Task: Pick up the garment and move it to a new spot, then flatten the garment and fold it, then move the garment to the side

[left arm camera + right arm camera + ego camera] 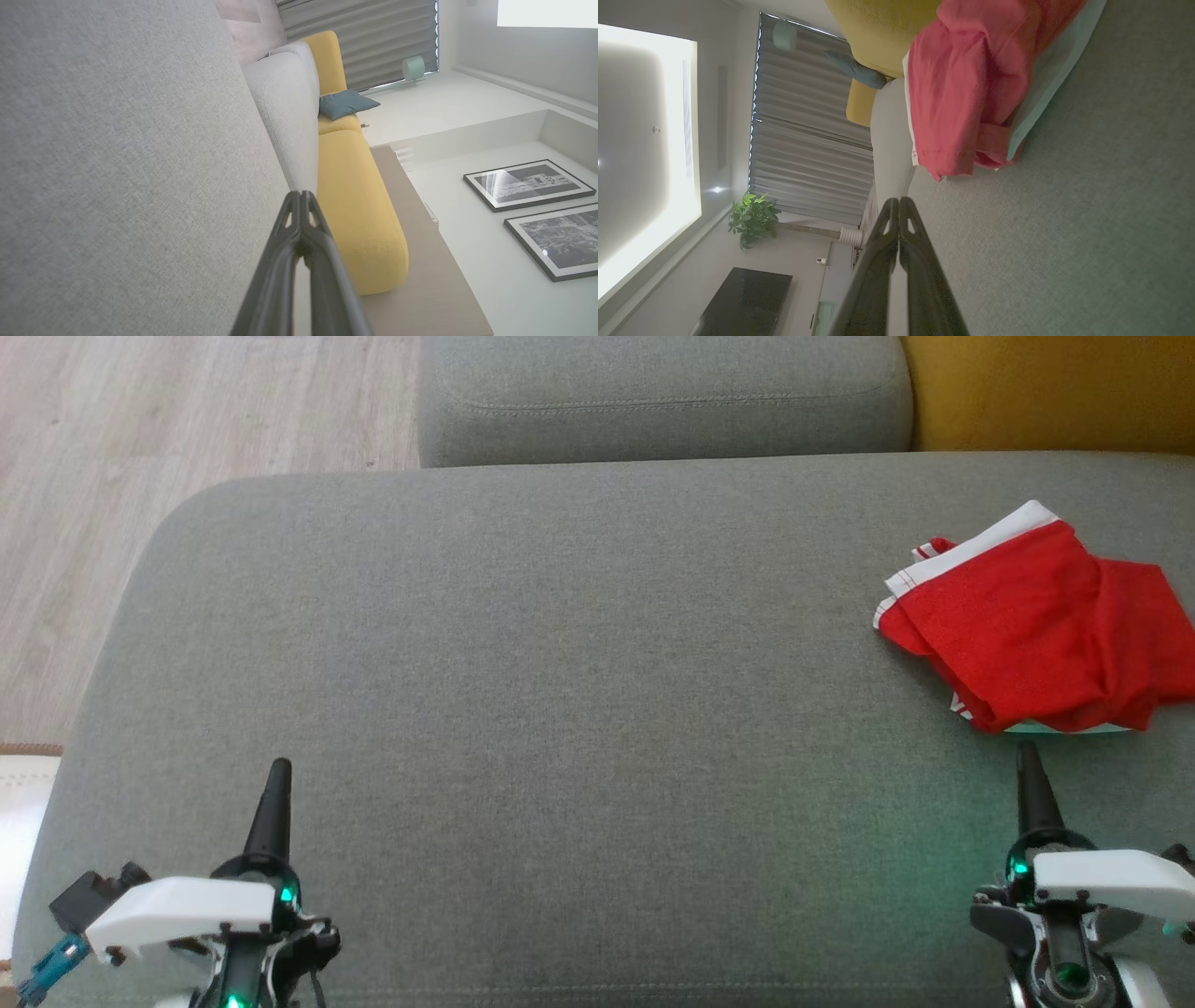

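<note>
While both arms sit low at the near edge of the grey sofa seat (560,709), you have the left gripper (278,770) with its two dark fingers pressed together, holding nothing, its tip pointing up over bare fabric at the lower left of the head view. Your right gripper (1027,754) is likewise pinched closed and empty at the lower right. The garment (1036,635), red with a white band along its upper-left edge, lies crumpled and partly folded over itself on the right side of the seat, running off the head view's right edge. It sits just ahead of the right gripper's tip, near but not touching; a strip of grey seat shows between them in the right wrist view too. The left gripper is well apart from it. Behind the seat you can see a grey back cushion (653,401), with a yellow cushion (1046,392) beside it to the right, and pale wooden floor (187,429) off to the left.
</note>
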